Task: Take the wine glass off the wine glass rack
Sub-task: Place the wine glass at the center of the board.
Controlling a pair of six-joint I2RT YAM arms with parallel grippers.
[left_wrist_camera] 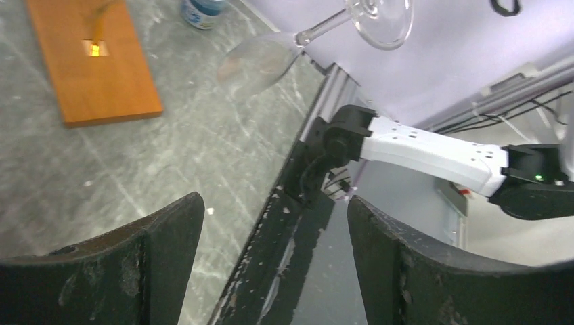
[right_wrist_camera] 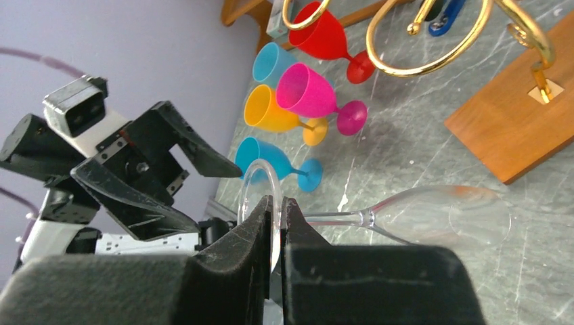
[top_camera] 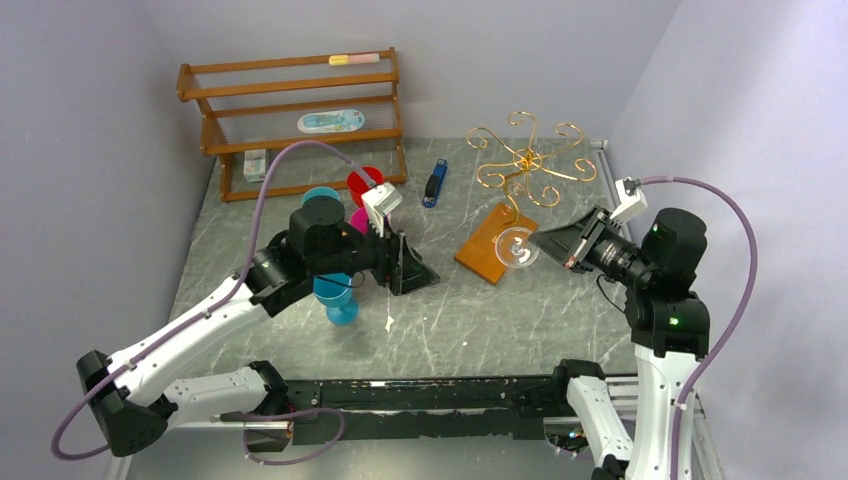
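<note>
The clear wine glass [top_camera: 518, 250] hangs upside down in the air, over the near end of the rack's orange-brown wooden base [top_camera: 490, 245]. My right gripper [top_camera: 560, 245] is shut on the glass's round foot [right_wrist_camera: 260, 186]. The stem and bowl [right_wrist_camera: 447, 217] point away from the gripper, apart from the gold wire scroll arms [right_wrist_camera: 433, 57]. The wine glass rack [top_camera: 525, 160] stands at the back right. My left gripper [top_camera: 405, 265] is open and empty, to the left of the glass. The left wrist view shows the glass [left_wrist_camera: 260, 61] and the base [left_wrist_camera: 95, 61].
Coloured plastic goblets stand by my left arm: red [right_wrist_camera: 321, 34], magenta [right_wrist_camera: 308, 91], orange [right_wrist_camera: 271, 112] and blue [right_wrist_camera: 271, 159]. A brown slatted wooden shelf [top_camera: 290, 110] stands at the back left. A small blue object [top_camera: 434, 185] lies near the rack. Walls close in on three sides.
</note>
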